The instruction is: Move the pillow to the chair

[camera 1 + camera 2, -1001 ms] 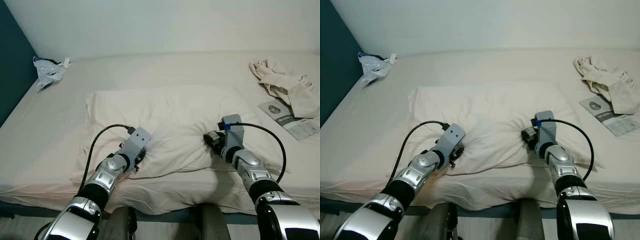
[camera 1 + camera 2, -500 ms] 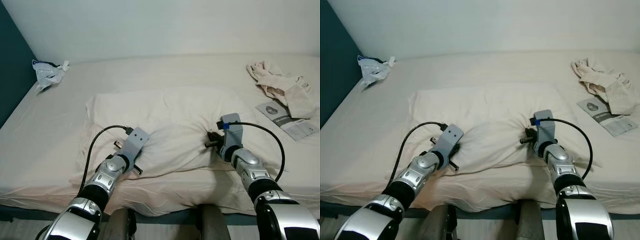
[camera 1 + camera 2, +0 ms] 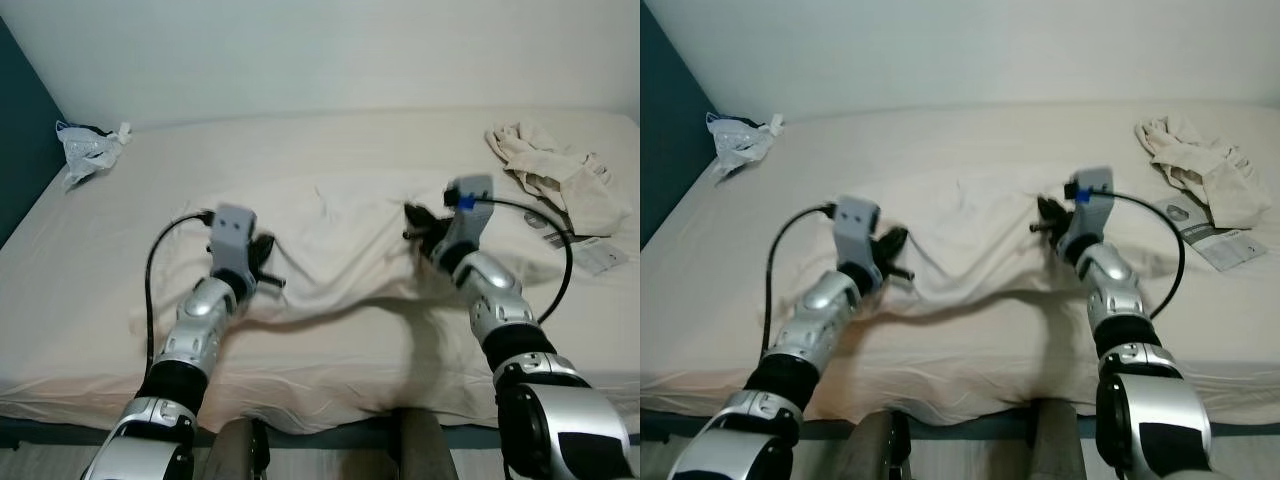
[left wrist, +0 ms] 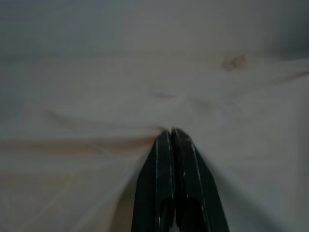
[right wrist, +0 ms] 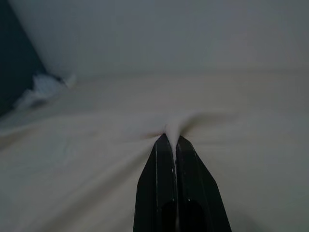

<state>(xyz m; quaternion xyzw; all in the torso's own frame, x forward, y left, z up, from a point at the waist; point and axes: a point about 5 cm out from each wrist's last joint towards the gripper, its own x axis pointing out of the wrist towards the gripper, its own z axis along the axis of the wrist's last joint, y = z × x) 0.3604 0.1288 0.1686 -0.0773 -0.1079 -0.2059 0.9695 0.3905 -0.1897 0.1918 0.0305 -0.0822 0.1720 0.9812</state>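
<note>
A crumpled plastic bag (image 3: 88, 148) lies at the bed's (image 3: 80, 290) far left corner. The left gripper (image 3: 262, 262) is clamped on the pillow's (image 3: 340, 250) upper face left of its middle, fingers (image 4: 166, 159) pressed together on the fabric. The pillow hangs between both grippers, its near edge raised off the bed. The right gripper (image 3: 415, 225) pinches the upper face right of the middle. Farther right, a bundle of cloth (image 3: 550, 175) and a leaflet (image 3: 595, 255) lie on the bed.

Plain cream pillow (image 3: 340, 250), black fingers (image 4: 166, 159)
</note>
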